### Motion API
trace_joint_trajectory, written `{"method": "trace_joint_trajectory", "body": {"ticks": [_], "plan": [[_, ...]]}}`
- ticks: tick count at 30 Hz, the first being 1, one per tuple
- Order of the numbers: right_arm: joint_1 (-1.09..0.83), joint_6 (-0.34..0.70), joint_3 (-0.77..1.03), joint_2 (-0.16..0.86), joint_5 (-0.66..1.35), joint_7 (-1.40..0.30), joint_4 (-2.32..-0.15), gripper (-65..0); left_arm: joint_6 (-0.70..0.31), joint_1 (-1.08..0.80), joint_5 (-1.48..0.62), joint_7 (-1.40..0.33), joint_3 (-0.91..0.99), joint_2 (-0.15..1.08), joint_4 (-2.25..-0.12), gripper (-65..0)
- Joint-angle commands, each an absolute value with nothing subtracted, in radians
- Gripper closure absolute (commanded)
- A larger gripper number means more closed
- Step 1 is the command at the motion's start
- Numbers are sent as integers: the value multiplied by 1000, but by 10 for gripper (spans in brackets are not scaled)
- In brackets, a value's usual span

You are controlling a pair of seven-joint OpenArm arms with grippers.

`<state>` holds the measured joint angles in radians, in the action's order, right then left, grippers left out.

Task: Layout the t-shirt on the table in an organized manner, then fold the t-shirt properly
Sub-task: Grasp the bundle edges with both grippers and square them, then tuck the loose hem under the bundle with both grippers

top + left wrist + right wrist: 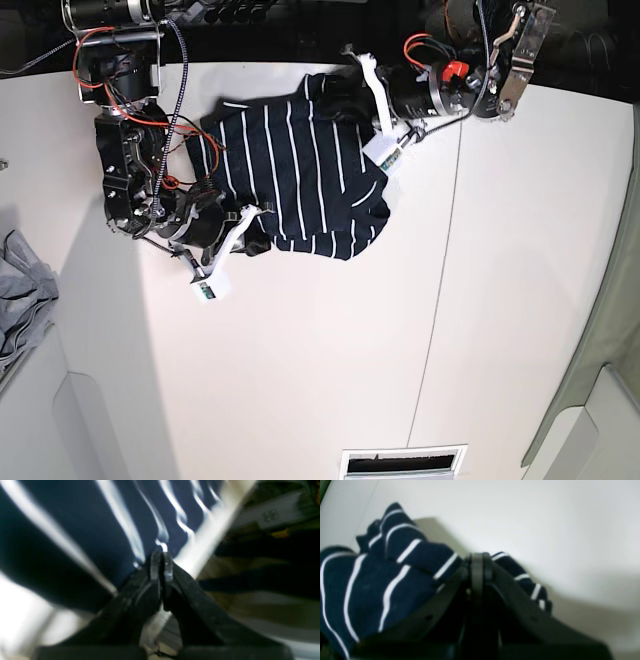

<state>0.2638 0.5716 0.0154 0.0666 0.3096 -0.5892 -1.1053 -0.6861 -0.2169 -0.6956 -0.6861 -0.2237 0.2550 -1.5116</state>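
Note:
The t-shirt, dark navy with thin white stripes, lies bunched and partly spread near the far edge of the white table. My left gripper is shut on the shirt's far edge. In the left wrist view its tips pinch the fabric, which stretches away to the upper left. My right gripper is shut on the shirt's near left corner. In the right wrist view its closed tips hold crumpled striped cloth just above the table.
A light grey cloth lies at the table's left edge. A thin dark seam runs across the tabletop to the right of the shirt. A slotted opening sits at the near edge. Cables and motors crowd the far left corner.

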Motion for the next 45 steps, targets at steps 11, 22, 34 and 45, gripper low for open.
{"method": "trace_joint_trajectory", "body": {"ticks": [11,22,34,45], "plan": [[106,584,17,127,529,-653,-1243,0,-654,72,-605,-656,-209,278,-1260,-15],[-65,591,17,68,569,-652,-1376,0,-678,233,-607,-654,-209,280,-1192,-15],[-58,590,69,50,577,-653,-1532,0,-698,243,-937,-836,-209,423,-1419,-15],[-27,591,60,-30,556,-655,-1567,0,-698,202,-870,-802,-251,342,-1435,-15]]}}
